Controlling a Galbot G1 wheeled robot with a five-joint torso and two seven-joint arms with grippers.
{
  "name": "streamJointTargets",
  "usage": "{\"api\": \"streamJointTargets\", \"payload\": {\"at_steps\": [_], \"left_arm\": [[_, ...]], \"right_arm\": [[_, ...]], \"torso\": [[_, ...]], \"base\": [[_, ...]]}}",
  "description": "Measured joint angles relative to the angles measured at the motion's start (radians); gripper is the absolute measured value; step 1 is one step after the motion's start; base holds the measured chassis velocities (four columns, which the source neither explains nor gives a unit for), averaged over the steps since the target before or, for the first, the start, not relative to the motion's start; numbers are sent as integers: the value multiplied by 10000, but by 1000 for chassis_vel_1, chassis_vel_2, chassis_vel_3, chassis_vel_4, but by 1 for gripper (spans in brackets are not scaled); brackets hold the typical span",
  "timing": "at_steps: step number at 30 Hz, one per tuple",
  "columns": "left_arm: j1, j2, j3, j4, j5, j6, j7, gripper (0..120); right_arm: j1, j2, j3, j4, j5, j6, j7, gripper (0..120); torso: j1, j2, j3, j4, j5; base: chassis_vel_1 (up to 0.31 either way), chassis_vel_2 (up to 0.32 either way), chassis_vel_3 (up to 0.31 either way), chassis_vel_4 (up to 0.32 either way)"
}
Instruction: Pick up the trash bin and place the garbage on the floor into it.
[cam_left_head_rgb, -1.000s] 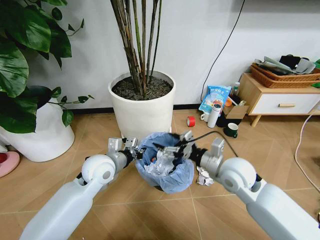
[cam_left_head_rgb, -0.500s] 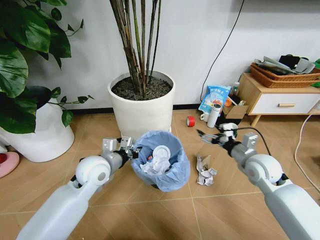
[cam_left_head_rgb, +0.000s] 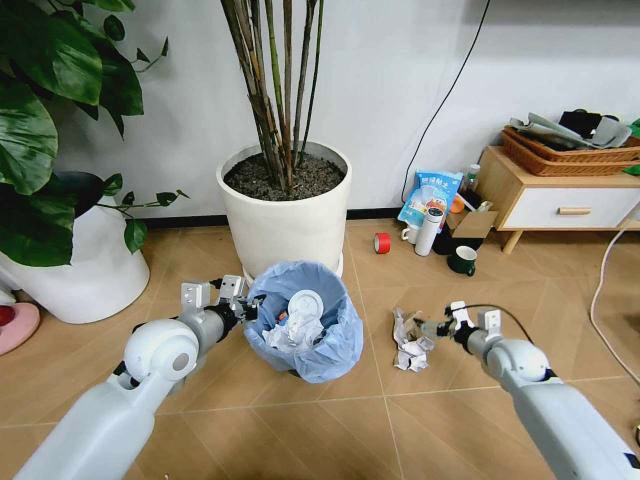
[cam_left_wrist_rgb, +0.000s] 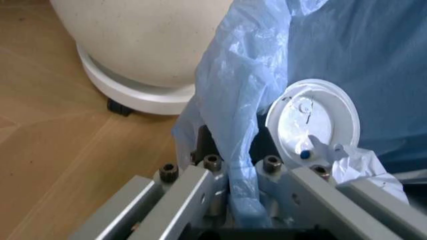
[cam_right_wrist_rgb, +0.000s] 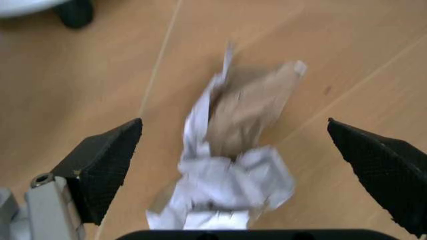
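Note:
The trash bin (cam_left_head_rgb: 300, 335), small and lined with a crinkly light-blue bag, stands on the wood floor in front of me, holding white paper and a white round lid (cam_left_head_rgb: 305, 303). My left gripper (cam_left_head_rgb: 238, 306) is shut on the bin's near-left rim; the left wrist view shows its fingers (cam_left_wrist_rgb: 200, 185) clamped over the blue bag (cam_left_wrist_rgb: 240, 150) beside the lid (cam_left_wrist_rgb: 313, 125). A crumpled white and brown paper wad (cam_left_head_rgb: 408, 342) lies on the floor to the right of the bin. My right gripper (cam_left_head_rgb: 436, 328) is low, just right of it, open, with the wad (cam_right_wrist_rgb: 233, 150) between its black fingertips (cam_right_wrist_rgb: 107, 160).
A large white planter (cam_left_head_rgb: 285, 215) with bamboo stands close behind the bin, another white pot (cam_left_head_rgb: 75, 265) at the left. Red tape roll (cam_left_head_rgb: 382, 243), blue snack bag (cam_left_head_rgb: 432, 195), a dark mug (cam_left_head_rgb: 462, 261) and a wooden cabinet (cam_left_head_rgb: 560, 200) sit at the back right.
My right gripper left the bin's mouth, swung right and dropped to the paper wad on the floor. The left arm drew the bin slightly left.

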Motion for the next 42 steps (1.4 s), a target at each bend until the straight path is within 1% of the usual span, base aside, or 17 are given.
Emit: {"api": "streamJointTargets", "payload": {"at_steps": [2,3,11,16,20,21,23,26,27,29,30,34,35,37,39,40,42], "left_arm": [[55,56,-20,-27,2,0,6,0],[55,56,-20,-27,2,0,6,0],[209,247,-70,-153,-40,0,8,0],[244,358,-76,-186,-77,0,4,0],[248,390,-77,-189,-100,0,6,0],[248,392,-77,-189,-102,0,8,0],[248,392,-78,-188,-102,0,10,0],[260,397,-119,-164,-102,0,32,0],[260,397,-119,-164,-102,0,32,0],[265,418,-145,-139,-100,0,64,0],[265,418,-145,-139,-100,0,64,0],[262,476,-212,-98,-98,0,162,0],[262,476,-212,-98,-98,0,162,0],[255,481,-215,-86,-97,0,192,0],[251,481,-215,-80,-96,0,199,0],[229,476,-215,-66,-93,0,207,0],[221,462,-208,-62,-89,0,211,0]], "right_arm": [[175,403,-97,-614,-354,238,-101,100],[175,403,-97,-614,-354,238,-101,100],[883,1794,-250,-2530,-1977,1113,-516,100],[1510,2395,-199,-3536,-2626,1572,-335,100],[1835,2580,-181,-4059,-2880,1677,-211,98],[1917,2627,-181,-4194,-2936,1681,-150,94],[1979,2661,-181,-4298,-2990,1690,-105,90],[2143,2747,-166,-4614,-3198,1734,16,77],[2143,2747,-166,-4614,-3198,1734,16,77],[2202,2771,-148,-4733,-3305,1760,58,69],[2202,2771,-148,-4733,-3305,1760,58,69],[2246,2821,-113,-4888,-3322,1794,315,46],[2246,2821,-113,-4888,-3322,1794,315,46],[2248,2841,-113,-4901,-3317,1797,497,38],[2248,2845,-111,-4902,-3313,1796,549,34],[2246,2857,-88,-4900,-3297,1784,619,26],[2206,2863,-63,-4860,-3255,1763,703,19]], "torso": [[0,0,0,-1,-7],[0,0,0,-1,-7],[0,0,0,-1,-3],[0,0,0,2,-6],[1,0,1,1,-3],[1,0,0,0,-4],[0,0,0,0,-4],[1,0,0,-1,-2],[1,0,0,-1,-2],[1,0,0,0,-4],[1,0,0,0,-4],[0,1,0,-2,-6],[0,1,0,-2,-6],[0,1,-1,-1,-3],[0,2,-1,-1,-2],[0,1,-1,-1,-4],[0,2,0,-1,-1]], "base": [[0,0,0,0],[0,0,0,0],[0,0,0,0],[0,0,0,0],[0,0,0,0],[0,0,0,0],[0,0,0,0],[0,0,0,0],[0,0,0,0],[0,0,0,0],[0,0,0,0],[0,0,0,0],[0,0,0,0],[0,0,0,0],[0,0,0,0],[0,0,0,0],[0,0,0,0]]}}
